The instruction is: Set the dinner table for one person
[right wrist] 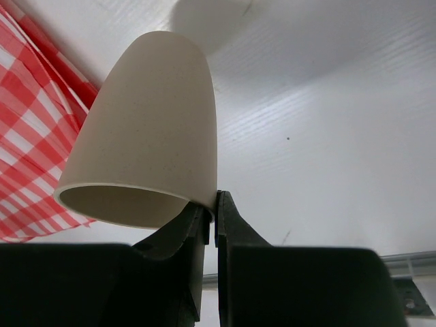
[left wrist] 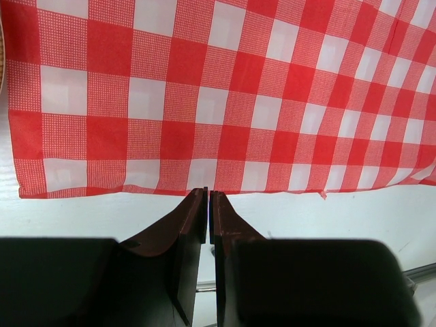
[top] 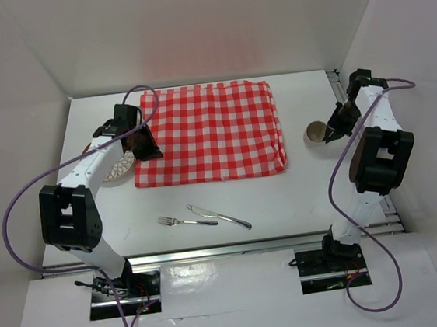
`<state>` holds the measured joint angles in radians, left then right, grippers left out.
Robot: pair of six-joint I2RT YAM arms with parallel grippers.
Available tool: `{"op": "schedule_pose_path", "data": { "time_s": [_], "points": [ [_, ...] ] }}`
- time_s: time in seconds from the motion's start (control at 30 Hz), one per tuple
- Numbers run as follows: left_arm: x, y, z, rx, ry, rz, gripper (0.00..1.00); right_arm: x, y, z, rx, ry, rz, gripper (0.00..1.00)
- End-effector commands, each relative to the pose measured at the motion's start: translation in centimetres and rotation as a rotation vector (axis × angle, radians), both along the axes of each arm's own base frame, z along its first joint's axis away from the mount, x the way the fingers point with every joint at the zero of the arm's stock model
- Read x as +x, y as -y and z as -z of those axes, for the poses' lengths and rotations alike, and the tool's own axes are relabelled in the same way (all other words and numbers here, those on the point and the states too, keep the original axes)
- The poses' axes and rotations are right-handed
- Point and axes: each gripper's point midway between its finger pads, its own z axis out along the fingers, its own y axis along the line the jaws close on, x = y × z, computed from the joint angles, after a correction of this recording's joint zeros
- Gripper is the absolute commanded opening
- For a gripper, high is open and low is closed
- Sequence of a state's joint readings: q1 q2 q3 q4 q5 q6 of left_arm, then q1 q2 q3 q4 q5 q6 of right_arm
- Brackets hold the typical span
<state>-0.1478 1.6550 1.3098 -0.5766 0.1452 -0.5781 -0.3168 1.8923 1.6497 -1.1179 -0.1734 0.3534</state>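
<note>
Right gripper pinches the cup by its rim at 3 o'clock of the cloth on the dinner table, left gripper pressed together at the hem; placing the cup probably needs a carry toward the cloth's 1 o'clock corner.

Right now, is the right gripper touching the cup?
Touching. The right wrist view shows the right gripper shut on the cup, with the cup's rim wall pinched between the jaws.

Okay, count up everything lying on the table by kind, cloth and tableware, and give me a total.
Checked cloth: 1
Plate: 1, partly hidden under an arm
Cup: 1
Fork: 1
Knife: 1
Total: 5
</note>
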Motion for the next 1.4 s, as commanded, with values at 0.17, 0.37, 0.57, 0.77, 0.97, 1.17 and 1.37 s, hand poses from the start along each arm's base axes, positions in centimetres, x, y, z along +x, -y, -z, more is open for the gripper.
{"op": "schedule_pose_path", "data": {
  "time_s": [0.17, 0.37, 0.57, 0.77, 0.97, 1.17, 1.37],
  "points": [
    [-0.6, 0.2, -1.6, 0.001, 0.040, 0.045, 0.25, -2.4, 1.1, -1.0, -0.036, -0.038, 0.036, 0.00],
    [-0.6, 0.2, -1.9, 0.006, 0.044, 0.054, 0.25, -2.9, 1.8, 0.7, -0.002, -0.079, 0.065, 0.00],
    [-0.6, 0.3, -1.9, -0.001, 0.043, 0.059, 0.25, -2.0, 2.1, 0.8, -0.004, -0.069, 0.074, 0.11],
    [-0.6, 0.3, -1.7, -0.001, 0.043, 0.059, 0.25, -0.8, 2.1, 0.0, 0.009, -0.028, 0.089, 0.39],
    [-0.7, 0.7, -1.7, -0.006, 0.041, 0.060, 0.25, 0.3, 2.4, -1.5, -0.004, 0.023, 0.107, 0.56],
    [-0.7, 0.6, -2.0, -0.010, 0.045, 0.039, 0.26, 3.2, 1.3, -9.2, -0.058, 0.251, 0.066, 0.75],
    [-0.9, -0.8, -3.6, 0.030, 0.087, -0.057, 0.43, 6.0, -4.5, -17.1, -0.107, 0.464, -0.065, 0.86]
  ]
}}
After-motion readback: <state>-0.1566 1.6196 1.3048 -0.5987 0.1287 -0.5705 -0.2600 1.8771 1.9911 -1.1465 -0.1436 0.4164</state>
